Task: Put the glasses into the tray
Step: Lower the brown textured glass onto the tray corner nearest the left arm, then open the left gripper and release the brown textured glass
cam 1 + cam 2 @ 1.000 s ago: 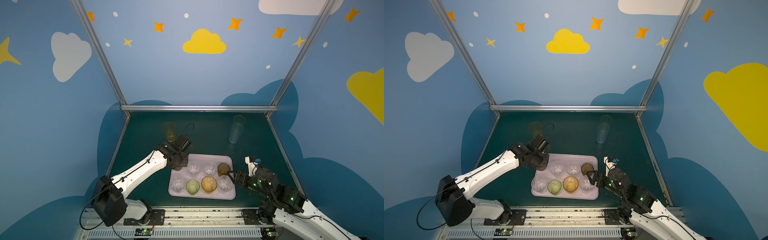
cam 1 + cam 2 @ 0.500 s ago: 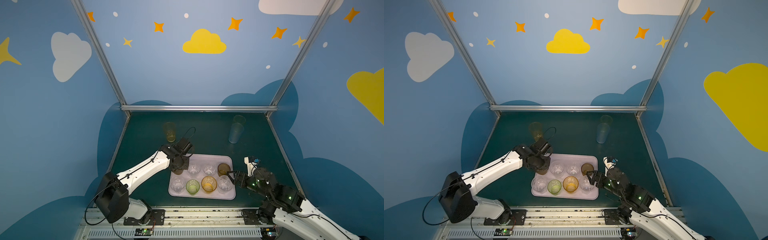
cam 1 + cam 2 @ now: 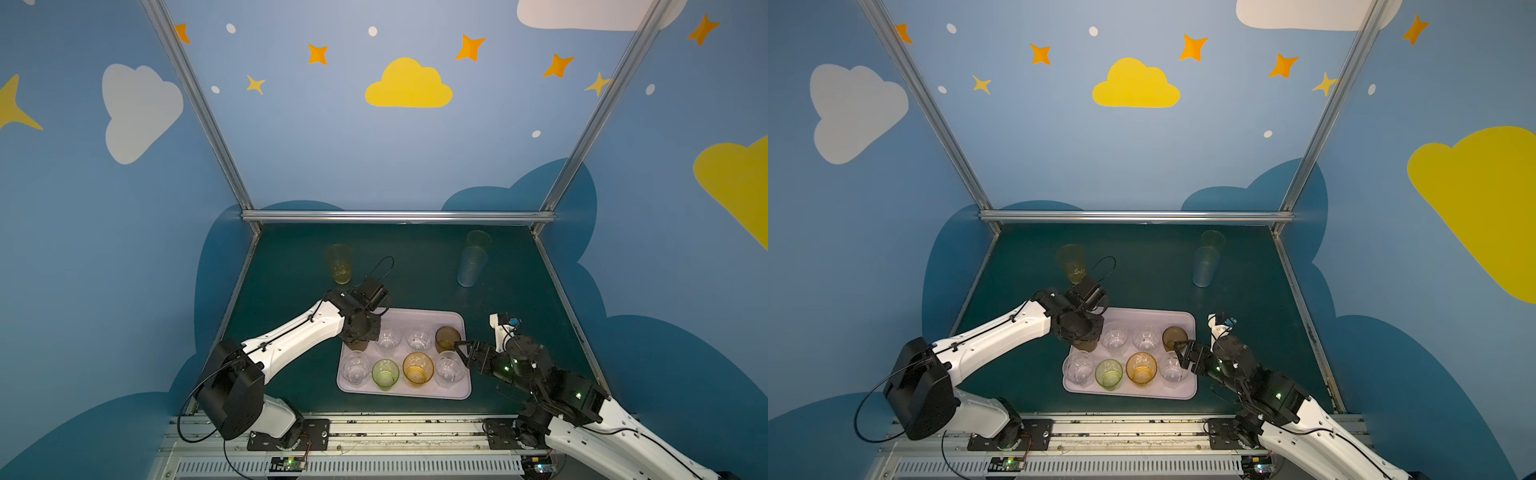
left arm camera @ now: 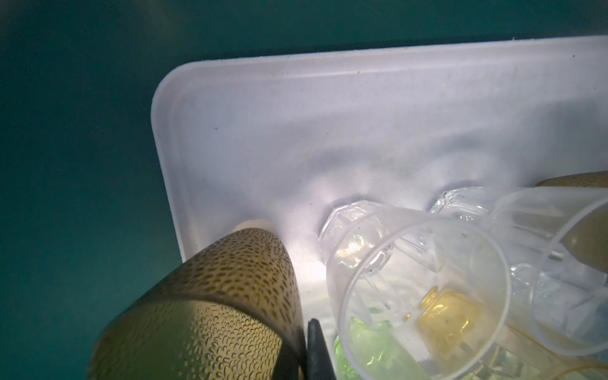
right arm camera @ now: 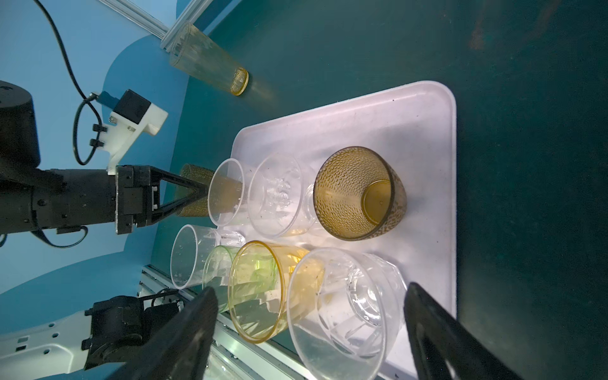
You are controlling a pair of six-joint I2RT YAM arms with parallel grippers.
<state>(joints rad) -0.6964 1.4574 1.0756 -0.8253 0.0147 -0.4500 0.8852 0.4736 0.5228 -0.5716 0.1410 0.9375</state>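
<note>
Okay, I'm on the tray (image 3: 415, 318) first, sitting toward the front of the dark green table (image 3: 415, 266), and it's carrying a good load. Front row, left to right in both top views: a clear faceted glass (image 3: 355, 370), the short green glass (image 3: 385, 374), the amber glass (image 3: 418, 369), then the front-right clear glass (image 3: 450, 371). Back row: two clear glasses (image 3: 388, 338) side by side and a brown dimpled glass (image 3: 448, 337) in the far right corner, all mouth up.

My left gripper (image 5: 197, 194) has its fingers pinched together on the wall of a second brown glass (image 4: 214, 296), right at the tray's far left corner. Its base is down by the tray floor, though I can't tell whether it touches.

My right gripper (image 3: 460, 351) sits at the tray's right edge, fingers spread wide and holding nothing, pointed at the front-right clear glass.

Out on the table, well apart from the tray: a yellow tumbler (image 3: 339, 264) at the far left, and a pale blue tumbler (image 3: 471, 266) at the far right with a green tumbler (image 3: 478, 240) just behind it.
</note>
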